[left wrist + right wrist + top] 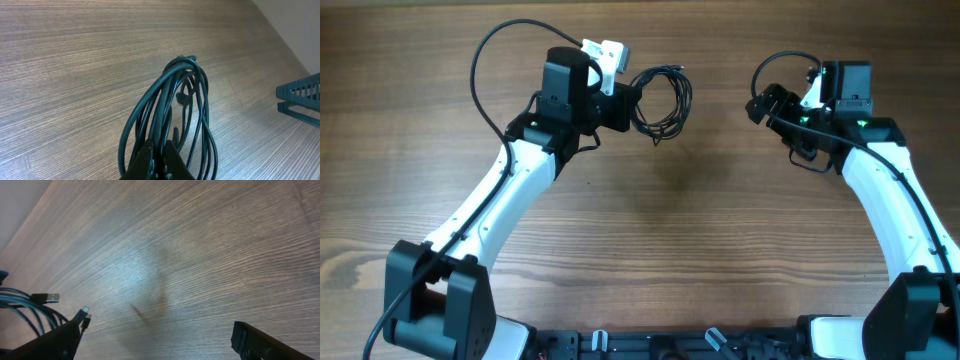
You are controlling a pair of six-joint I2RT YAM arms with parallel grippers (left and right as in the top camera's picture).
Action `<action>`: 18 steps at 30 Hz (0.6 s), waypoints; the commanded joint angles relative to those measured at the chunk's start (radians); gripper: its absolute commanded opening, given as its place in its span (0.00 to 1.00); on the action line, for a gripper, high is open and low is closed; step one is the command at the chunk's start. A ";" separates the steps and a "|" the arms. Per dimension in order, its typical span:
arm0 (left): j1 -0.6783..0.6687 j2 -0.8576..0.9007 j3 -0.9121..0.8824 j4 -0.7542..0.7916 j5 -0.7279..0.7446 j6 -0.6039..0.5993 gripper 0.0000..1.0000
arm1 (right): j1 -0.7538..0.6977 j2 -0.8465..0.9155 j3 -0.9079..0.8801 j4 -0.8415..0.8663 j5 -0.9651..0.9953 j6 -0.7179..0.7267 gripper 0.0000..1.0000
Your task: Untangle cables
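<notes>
Cables (170, 115) begin right at the left jaws, which are pinched shut on the gathered strands at the near end of the bundle. From there several thin black loops fan outward, stacked and crossing one another, with a small plug dangling inside them. From overhead the bundle lies toward the far middle of the table (650, 250), just off the left wrist; whether it touches the wood or hangs clear I cannot tell. Well apart to the right, the right jaws stand wide with nothing between them, facing the bundle, and that wrist view catches three loose plug ends (47, 298) toward its left edge. Farther off, the right gripper's slatted fingers show at the right edge of the left wrist view. These wires look light, limp and slick, so they will likely sag and slide rather than hold a shape; a free plug end or a single outer loop seems the best place to take hold, away from the crossings
</notes>
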 commanded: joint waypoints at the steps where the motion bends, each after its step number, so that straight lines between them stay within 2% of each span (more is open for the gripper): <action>1: 0.003 -0.027 0.021 0.005 0.023 0.011 0.04 | 0.003 0.014 -0.005 -0.003 0.033 -0.016 1.00; 10: 0.003 -0.027 0.021 0.003 0.023 0.011 0.04 | 0.002 0.013 -0.005 0.029 0.023 -0.039 1.00; 15: 0.003 -0.027 0.021 -0.010 0.023 0.011 0.05 | 0.004 0.014 -0.005 0.072 -0.156 -0.358 1.00; 18: 0.003 -0.028 0.021 -0.014 0.024 0.011 0.05 | 0.004 0.014 -0.005 0.060 -0.160 -0.433 1.00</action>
